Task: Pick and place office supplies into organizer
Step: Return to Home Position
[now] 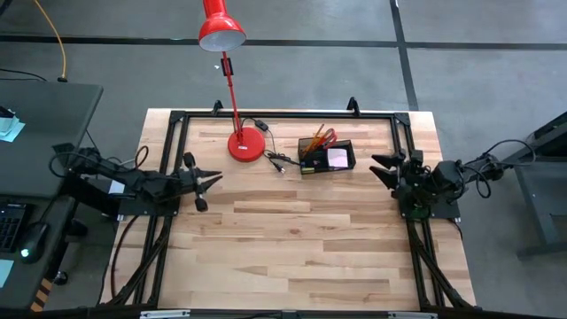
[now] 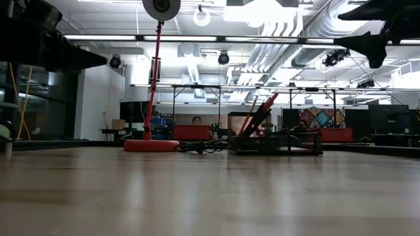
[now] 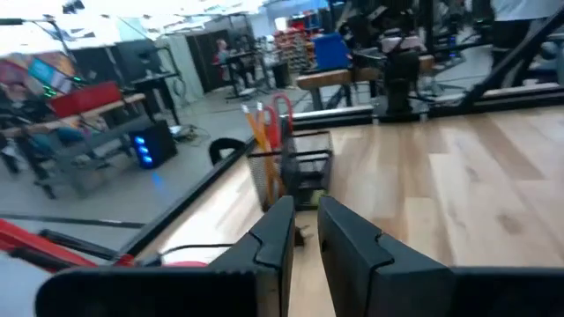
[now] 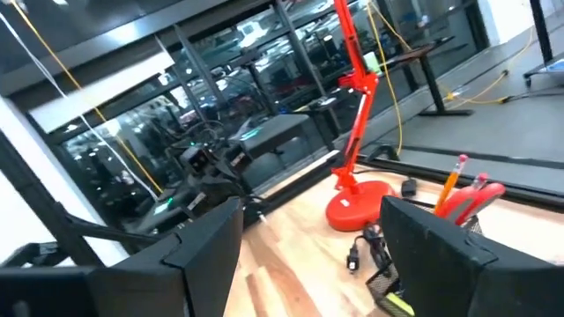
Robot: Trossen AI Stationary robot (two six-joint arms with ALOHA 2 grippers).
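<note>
The black organizer (image 1: 347,166) stands on the table's far middle, right of the lamp. In its left compartment, red-handled scissors (image 1: 329,136) and orange pencils (image 1: 316,134) stand upright, leaning on its walls. A pink sticky-note pad (image 1: 337,157) lies flat in its right part. My left gripper (image 1: 218,176) hovers level over the table's left side, pointing at the organizer (image 3: 304,172). Its fingers (image 3: 273,238) stand a narrow gap apart with nothing between them. My right gripper (image 1: 381,167) hovers wide open at the right edge, just right of the organizer, holding nothing.
A red desk lamp stands on its round base (image 1: 247,144) left of the organizer, its head (image 1: 220,32) reaching past the far edge. A black cable (image 1: 276,160) lies between base and organizer. Bare wood fills the middle and near half of the table (image 1: 301,248).
</note>
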